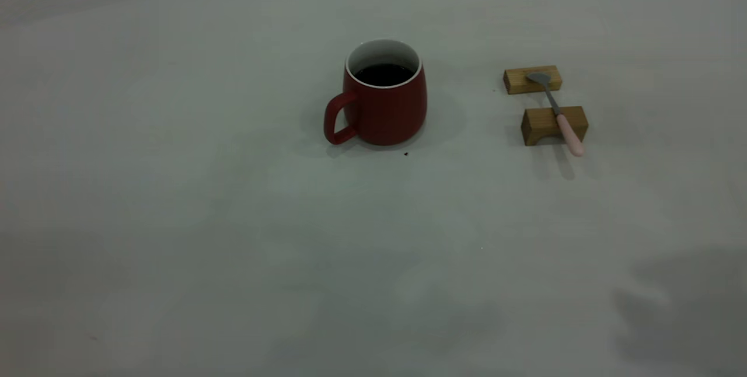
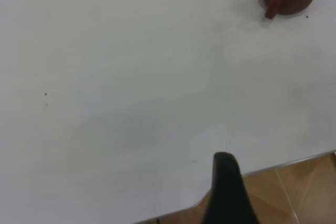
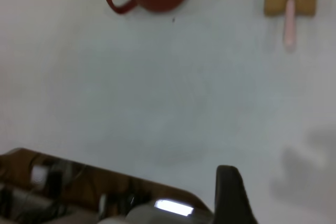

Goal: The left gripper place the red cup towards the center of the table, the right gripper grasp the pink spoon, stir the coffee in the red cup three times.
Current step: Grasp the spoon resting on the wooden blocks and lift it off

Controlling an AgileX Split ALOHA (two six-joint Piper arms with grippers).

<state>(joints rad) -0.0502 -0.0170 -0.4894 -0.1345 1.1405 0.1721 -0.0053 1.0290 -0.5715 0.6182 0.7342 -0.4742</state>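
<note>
The tabletop (image 1: 175, 219) stretches wide and bare ahead of both my tools. My left tool (image 2: 228, 192) hangs at the near edge; the red cup (image 1: 382, 97) of coffee (image 1: 383, 74) stands well ahead. My right tool (image 3: 231, 195) sits near the edge too. I cannot tell either tool's opening. The pink spoon (image 1: 560, 114) bridges two wooden blocks (image 1: 553, 125), far off.

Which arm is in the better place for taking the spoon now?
Right, probably. The spoon lies on two wooden blocks right of the cup, on the right arm's side. Both hands sit back near the table edge.
</note>
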